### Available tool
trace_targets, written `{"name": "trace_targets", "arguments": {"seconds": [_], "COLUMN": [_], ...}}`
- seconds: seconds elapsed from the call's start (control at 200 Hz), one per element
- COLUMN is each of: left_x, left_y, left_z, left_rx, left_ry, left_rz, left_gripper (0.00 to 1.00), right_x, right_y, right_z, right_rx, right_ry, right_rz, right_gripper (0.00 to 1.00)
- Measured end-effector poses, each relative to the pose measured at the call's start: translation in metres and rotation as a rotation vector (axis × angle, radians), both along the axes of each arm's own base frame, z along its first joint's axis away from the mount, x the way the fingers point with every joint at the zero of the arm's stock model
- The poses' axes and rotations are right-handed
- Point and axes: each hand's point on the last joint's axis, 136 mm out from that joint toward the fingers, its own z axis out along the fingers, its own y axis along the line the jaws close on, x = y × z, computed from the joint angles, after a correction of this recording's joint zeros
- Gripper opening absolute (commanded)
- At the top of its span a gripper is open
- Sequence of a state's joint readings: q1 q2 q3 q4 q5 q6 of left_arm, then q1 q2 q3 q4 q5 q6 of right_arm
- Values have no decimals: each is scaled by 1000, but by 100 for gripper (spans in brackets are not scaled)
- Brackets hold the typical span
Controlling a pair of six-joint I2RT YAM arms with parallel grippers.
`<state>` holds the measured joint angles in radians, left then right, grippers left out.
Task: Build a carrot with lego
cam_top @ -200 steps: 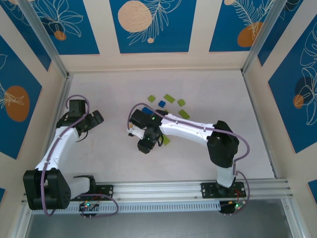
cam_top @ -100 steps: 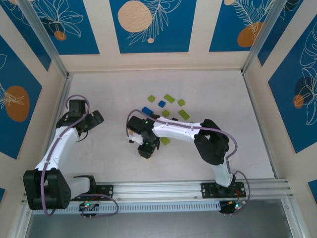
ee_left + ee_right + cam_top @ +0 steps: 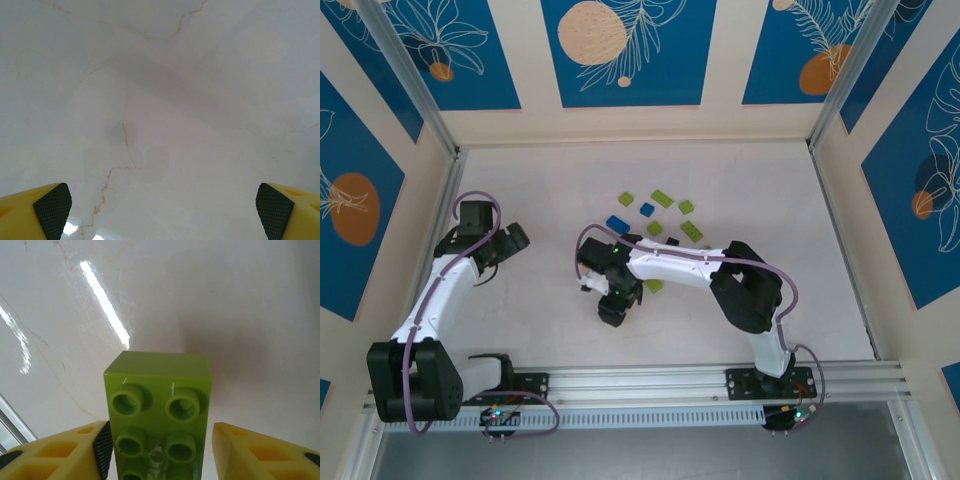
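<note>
1. Right pincer sits at the bottom of my wrist view with its jaws partly apart and a green brick between them. The pad at lower left looks to lie against the brick's side. The finger at lower right stands clear of it, with a sliver of table showing in the gap. I take that as loose around the brick, not clamped on it.
2. Studs on the brick face my camera, and its plain end points toward the top of the frame. A shadow lies beyond it. I cannot tell whether the brick rests on the table or hangs just off it.
3. Handling, as I judge it:
   - The brick should be light, hard and stiff, and a firm squeeze should not hurt it.
   - The walls look smooth and glossy, so a pinch near a corner could let it twist or squirt out.
   - I would take it across the two long flat walls, midway along, with the pads flat and never on the studs.
4. Left pincer shows its pads at the two bottom corners of its wrist view. They are spread wide, with bare table between them.
5. Top view puts my right pincer just below centre and the left pincer at centre left, well apart.
6. Farther up the same view, a single brick lies just right of my right wrist. Beyond it, the loose bricks are scattered at upper centre, mostly green with two blue. They lie near one another, so I judge each needs a narrow grip from above.
</note>
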<state>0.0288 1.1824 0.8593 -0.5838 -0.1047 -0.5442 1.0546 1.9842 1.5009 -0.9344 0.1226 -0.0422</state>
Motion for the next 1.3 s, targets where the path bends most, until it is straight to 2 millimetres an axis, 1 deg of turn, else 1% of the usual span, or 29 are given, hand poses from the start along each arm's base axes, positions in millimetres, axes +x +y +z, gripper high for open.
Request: {"name": "trace_targets", "arguments": {"seconds": [0.105,0.21,0.28,0.36,0.415,0.465,0.56,0.665,0.705,0.78,0.855,0.97,1.05,1.3], "left_x": [0,0,0,0,0,0,0,0,0,0,0,0,0,0], "left_y": [0,0,0,0,0,0,0,0,0,0,0,0,0,0], "left_z": [0,0,0,0,0,0,0,0,0,0,0,0,0,0], "left_rx": [0,0,0,0,0,0,0,0,0,0,0,0,0,0], "left_ry": [0,0,0,0,0,0,0,0,0,-1,-1,-1,-1,-1], "left_rz": [0,0,0,0,0,0,0,0,0,0,0,0,0,0], "left_gripper": [97,97,97,97,97,97,97,97,97,97,97,97,97,97], "right_x": [1,6,15,27,35,45,62,77,82,89,91,92,92,95], "right_y": [-4,-8,-12,-23,-32,-41,-59,-76,-79,-83,-85,-86,-86,-86], "right_z": [6,26,45,64,71,73,64,46,39,23,9,-5,-10,-14], "right_rx": [12,57,105,145,157,156,129,81,65,36,10,-13,-24,-18], "right_ry": [-7,-28,-52,-82,-98,-107,-105,-84,-77,-61,-41,-22,-14,-17], "right_rz": [-2,-21,-49,-89,-122,-158,-236,-313,-336,-363,-379,-391,-395,-401], "right_gripper": [76,78,78,78,77,77,76,75,75,74,73,70,68,63]}}
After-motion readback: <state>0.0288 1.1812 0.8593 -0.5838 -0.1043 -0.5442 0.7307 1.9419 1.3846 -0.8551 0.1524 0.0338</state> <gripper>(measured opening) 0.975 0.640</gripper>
